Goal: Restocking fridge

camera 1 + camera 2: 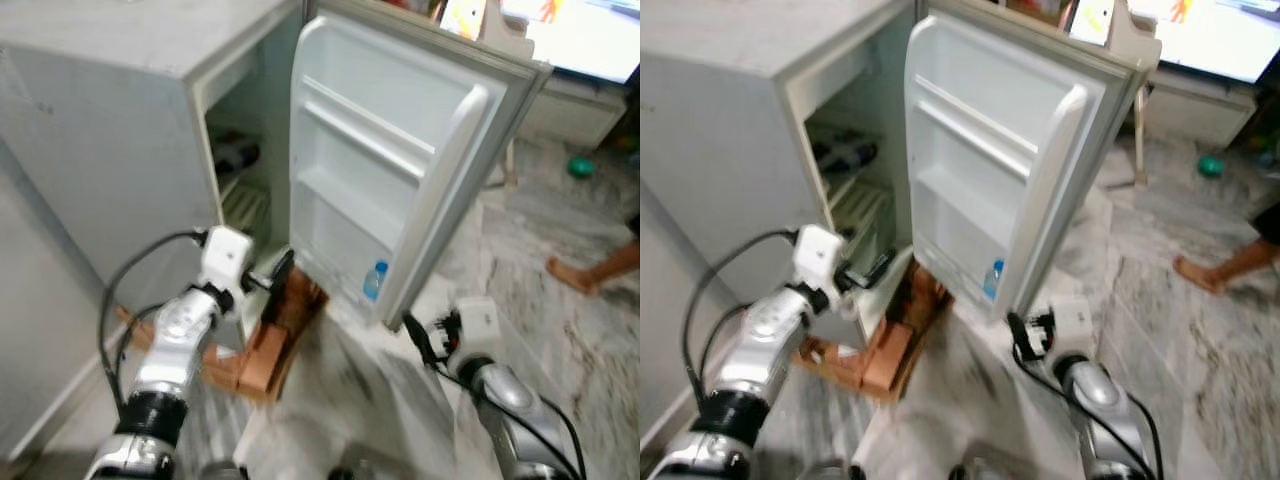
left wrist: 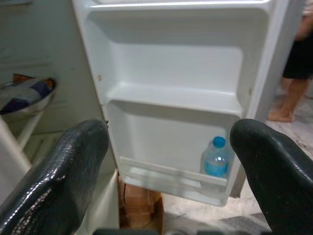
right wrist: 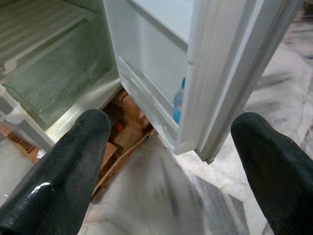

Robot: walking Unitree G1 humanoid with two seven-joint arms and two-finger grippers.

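The left pincer (image 1: pixel 283 272) sits mid-left of the head view, fingers spread wide with nothing between them, just before the hinge side of the open fridge (image 1: pixel 120 130). The right pincer (image 1: pixel 415 335) hangs lower right, near the door's (image 1: pixel 390 150) free edge, its fingers likewise apart and empty.

Neither pincer carries stock, so the step in hand looks like a reach or a check on what is already in. To do it well, I'd keep the left arm clear of the door's inner edge and approach the bottom door shelf squarely (the door stands at a slant, so a straight-ahead reach would clip it). The water bottle (image 1: pixel 374 280) stands upright in that bottom shelf, at its outer end.

The head view gives most of the cabinet, the bricks (image 1: pixel 265 350) under it, and a person's foot (image 1: pixel 570 272) at the right edge. The left wrist view shows a bowl (image 2: pixel 27 98) on an inner shelf; the right wrist view shows the clear crisper drawer (image 3: pixel 58 78).
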